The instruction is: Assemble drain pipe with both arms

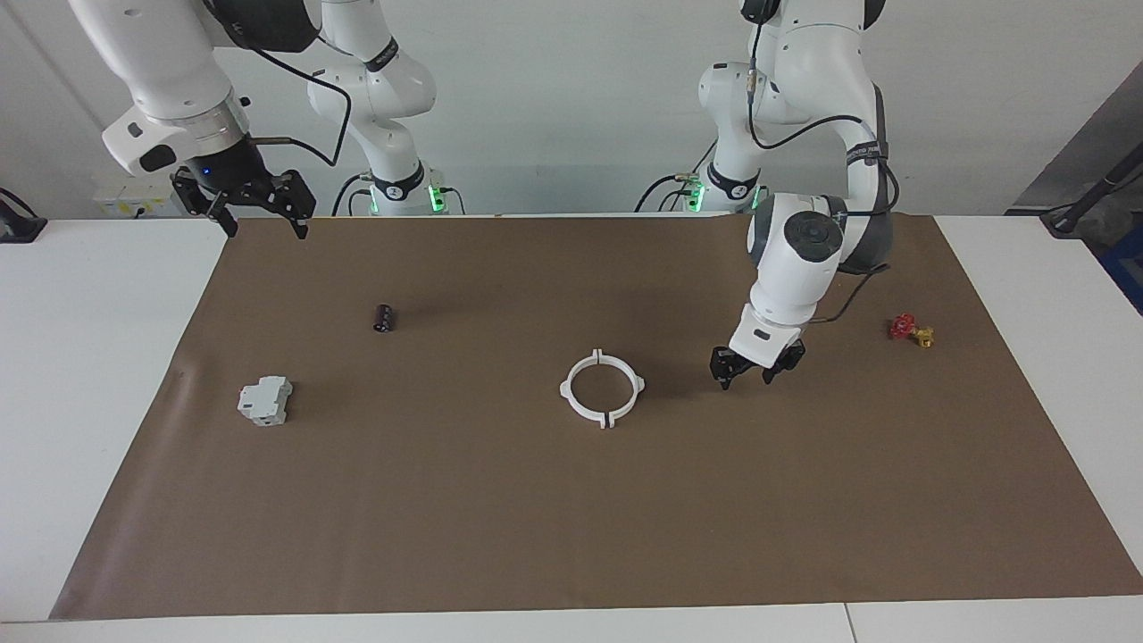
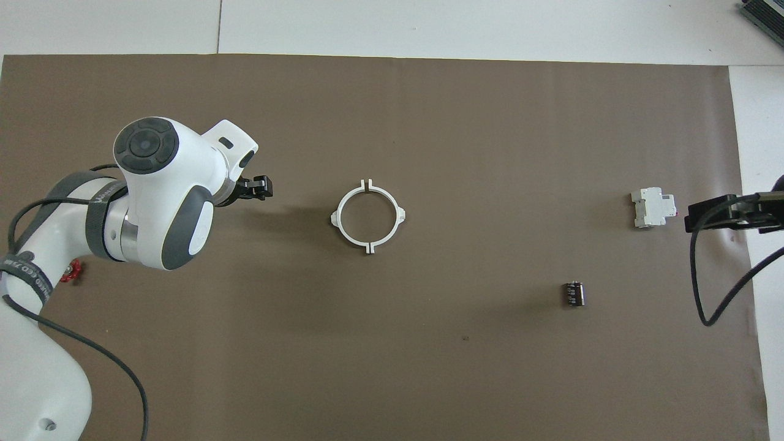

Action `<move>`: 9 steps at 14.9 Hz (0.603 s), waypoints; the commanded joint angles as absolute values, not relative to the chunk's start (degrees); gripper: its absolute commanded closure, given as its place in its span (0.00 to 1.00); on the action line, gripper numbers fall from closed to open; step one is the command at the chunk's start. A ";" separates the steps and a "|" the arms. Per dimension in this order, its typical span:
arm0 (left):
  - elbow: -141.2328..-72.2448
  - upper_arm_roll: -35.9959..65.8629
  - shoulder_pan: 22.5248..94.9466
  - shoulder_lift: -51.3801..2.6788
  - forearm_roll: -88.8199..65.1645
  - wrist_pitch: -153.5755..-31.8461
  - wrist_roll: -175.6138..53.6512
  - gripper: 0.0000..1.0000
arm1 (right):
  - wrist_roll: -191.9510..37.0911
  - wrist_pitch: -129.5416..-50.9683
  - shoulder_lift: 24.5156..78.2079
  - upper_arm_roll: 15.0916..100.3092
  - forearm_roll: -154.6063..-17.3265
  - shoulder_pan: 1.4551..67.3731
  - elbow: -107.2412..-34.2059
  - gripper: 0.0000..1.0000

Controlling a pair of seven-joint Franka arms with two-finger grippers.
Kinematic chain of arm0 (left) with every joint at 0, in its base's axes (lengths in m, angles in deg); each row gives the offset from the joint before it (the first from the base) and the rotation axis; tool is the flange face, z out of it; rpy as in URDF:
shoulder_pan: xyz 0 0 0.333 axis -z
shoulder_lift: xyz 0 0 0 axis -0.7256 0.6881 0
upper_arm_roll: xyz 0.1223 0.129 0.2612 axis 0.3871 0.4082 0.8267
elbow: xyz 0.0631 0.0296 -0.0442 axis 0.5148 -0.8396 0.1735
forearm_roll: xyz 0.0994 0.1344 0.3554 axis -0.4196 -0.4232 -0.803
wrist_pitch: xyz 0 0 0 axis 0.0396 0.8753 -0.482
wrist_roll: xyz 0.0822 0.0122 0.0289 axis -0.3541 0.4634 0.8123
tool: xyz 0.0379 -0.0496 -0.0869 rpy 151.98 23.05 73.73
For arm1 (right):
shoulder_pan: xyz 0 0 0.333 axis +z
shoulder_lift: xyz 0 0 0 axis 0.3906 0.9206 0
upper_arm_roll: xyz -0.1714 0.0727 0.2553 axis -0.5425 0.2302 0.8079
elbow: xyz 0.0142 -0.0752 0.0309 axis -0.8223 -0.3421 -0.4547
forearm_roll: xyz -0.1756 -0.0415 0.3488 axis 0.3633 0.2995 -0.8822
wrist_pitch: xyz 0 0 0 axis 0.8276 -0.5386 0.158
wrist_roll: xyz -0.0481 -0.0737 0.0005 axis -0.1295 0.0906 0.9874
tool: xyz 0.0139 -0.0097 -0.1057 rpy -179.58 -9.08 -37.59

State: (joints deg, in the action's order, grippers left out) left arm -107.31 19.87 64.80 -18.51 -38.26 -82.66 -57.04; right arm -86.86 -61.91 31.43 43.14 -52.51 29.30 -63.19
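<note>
Drain pipe [image 1: 602, 389] on brown mat [image 1: 536, 518], white tbl [image 1: 80, 375].

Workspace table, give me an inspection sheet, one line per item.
Surface: brown paper mat on a white table.
Job's things: two white plastic half-rings lie together as one ring mid-mat, ungripped.
Clutter: white blocky device; small black cylinder; red-and-yellow valve.
Grippers: left gripper low beside the ring, open, empty; right gripper raised over the mat's edge, open, waiting.
Cables: black cables along both arms.
Surroundings: white wall.
</note>
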 commanded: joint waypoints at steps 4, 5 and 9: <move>-108.46 19.63 64.54 -19.82 -39.07 -82.12 -57.35 0.21 | -85.60 -61.60 30.48 43.38 -52.92 28.62 -63.65 0.00; -108.46 19.63 64.54 -19.82 -39.07 -82.12 -57.27 0.21 | -85.60 -61.60 30.48 43.38 -52.92 28.61 -63.65 0.00; -108.72 19.63 64.62 -19.82 -39.07 -82.21 -57.09 0.21 | -85.60 -61.60 30.48 43.38 -52.83 28.61 -63.65 0.00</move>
State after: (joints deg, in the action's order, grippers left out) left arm -107.33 19.83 64.80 -18.52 -38.26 -82.66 -57.04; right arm -86.86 -61.91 31.43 43.14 -52.51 29.30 -63.19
